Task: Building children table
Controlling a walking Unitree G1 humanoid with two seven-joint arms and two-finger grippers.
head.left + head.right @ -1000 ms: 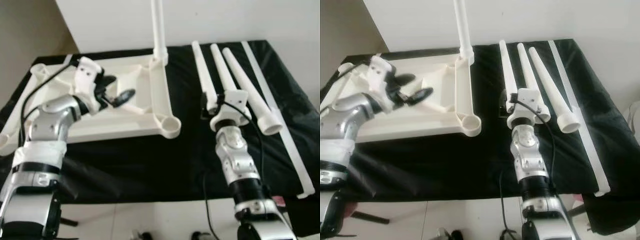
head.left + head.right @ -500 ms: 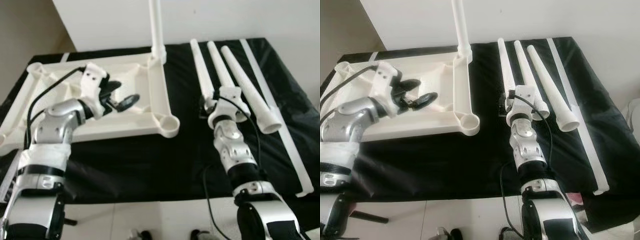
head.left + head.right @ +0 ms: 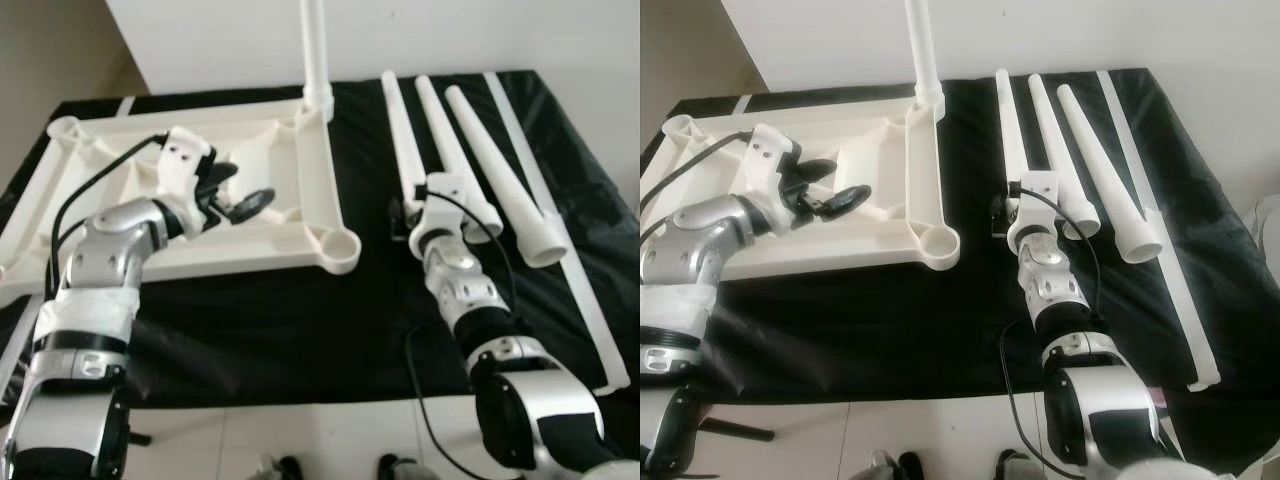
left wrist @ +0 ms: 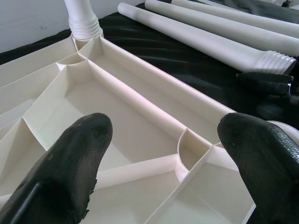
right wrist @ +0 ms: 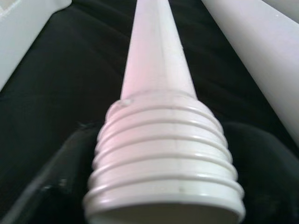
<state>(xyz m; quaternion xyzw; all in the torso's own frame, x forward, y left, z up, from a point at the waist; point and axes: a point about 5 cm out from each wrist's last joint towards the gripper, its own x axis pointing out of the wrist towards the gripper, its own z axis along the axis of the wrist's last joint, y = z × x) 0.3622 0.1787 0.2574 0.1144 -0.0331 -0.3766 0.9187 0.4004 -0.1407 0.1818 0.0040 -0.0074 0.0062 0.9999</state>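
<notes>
An upturned white tabletop (image 3: 250, 245) lies on the black-draped surface (image 3: 250, 330), one leg (image 3: 316, 50) already standing in its far corner socket. The left end effector (image 3: 235, 195) hovers over the ribbed underside, fingers (image 4: 74, 158) spread and empty. The right end effector (image 3: 1025, 205) sits at the threaded end of the nearest loose leg (image 5: 161, 140), fingers either side of it (whether they are clamped cannot be told). The plastic leg looks light, stiff and smooth, likely slippery; gripping just above the threads seems safest.
</notes>
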